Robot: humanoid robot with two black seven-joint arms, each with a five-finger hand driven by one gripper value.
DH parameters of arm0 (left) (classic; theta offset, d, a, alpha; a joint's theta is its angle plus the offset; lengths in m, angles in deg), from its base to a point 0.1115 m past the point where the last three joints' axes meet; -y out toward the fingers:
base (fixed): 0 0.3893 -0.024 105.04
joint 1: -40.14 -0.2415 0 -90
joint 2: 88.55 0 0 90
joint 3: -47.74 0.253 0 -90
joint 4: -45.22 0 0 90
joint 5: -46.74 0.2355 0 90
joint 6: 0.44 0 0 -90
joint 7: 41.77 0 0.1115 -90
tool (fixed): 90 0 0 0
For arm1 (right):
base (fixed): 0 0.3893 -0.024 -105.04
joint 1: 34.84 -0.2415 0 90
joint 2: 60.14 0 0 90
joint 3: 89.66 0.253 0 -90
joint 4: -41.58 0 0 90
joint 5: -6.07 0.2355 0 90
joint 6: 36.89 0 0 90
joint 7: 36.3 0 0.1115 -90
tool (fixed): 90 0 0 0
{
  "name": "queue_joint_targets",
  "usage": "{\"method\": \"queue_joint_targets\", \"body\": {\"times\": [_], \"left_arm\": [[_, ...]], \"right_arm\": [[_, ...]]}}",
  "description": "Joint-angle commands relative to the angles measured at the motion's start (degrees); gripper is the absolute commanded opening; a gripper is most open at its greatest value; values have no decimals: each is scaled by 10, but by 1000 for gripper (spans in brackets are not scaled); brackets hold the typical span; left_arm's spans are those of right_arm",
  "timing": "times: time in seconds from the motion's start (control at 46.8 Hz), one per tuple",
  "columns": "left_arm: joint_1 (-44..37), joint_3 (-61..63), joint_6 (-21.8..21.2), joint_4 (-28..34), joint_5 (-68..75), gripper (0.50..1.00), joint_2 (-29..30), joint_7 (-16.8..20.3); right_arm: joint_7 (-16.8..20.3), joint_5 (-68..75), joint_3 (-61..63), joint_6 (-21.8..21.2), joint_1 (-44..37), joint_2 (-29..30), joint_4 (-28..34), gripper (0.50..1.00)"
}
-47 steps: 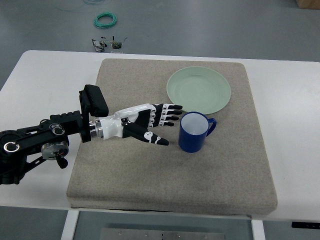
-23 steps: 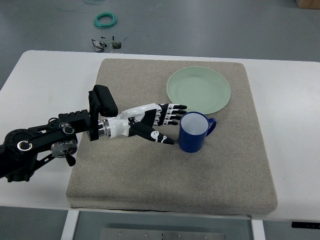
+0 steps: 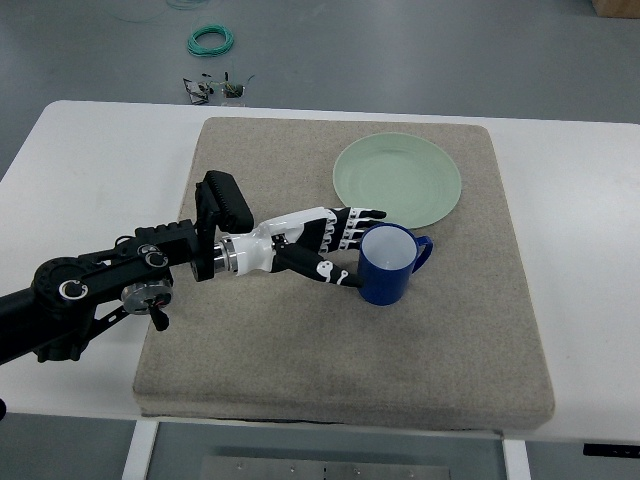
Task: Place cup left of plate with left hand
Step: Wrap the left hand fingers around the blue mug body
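A blue cup point(image 3: 390, 264) with a white inside stands upright on the grey mat point(image 3: 300, 340), its handle pointing right. It sits just below the lower edge of the pale green plate point(image 3: 397, 179). My left hand point(image 3: 352, 250) reaches in from the left, fingers spread and open. The fingertips point(image 3: 375, 214) are at the cup's left rim and the thumb point(image 3: 340, 279) is at its lower left side. The hand holds nothing. The right arm is out of view.
The mat lies on a white table point(image 3: 90, 160). Beyond the table's far edge, on the floor, lie a green coil of cable point(image 3: 212, 40) and a small dark clutter of parts point(image 3: 215, 91).
My left arm and hand have moved right towards the cup, from a small gap to the fingers reaching its left side. The cup and plate have not moved.
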Motion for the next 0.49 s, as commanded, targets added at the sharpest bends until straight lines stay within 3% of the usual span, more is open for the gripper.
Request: {"method": "queue_joint_targets", "body": {"times": [0.0, 0.47], "left_arm": [[2, 0, 0, 8, 0, 994, -8, 0], [6, 10, 5, 11, 0, 994, -26, -1]], "right_arm": [[0, 0, 0, 0, 0, 0, 0, 934], [0, 0, 0, 0, 0, 0, 0, 934]]}}
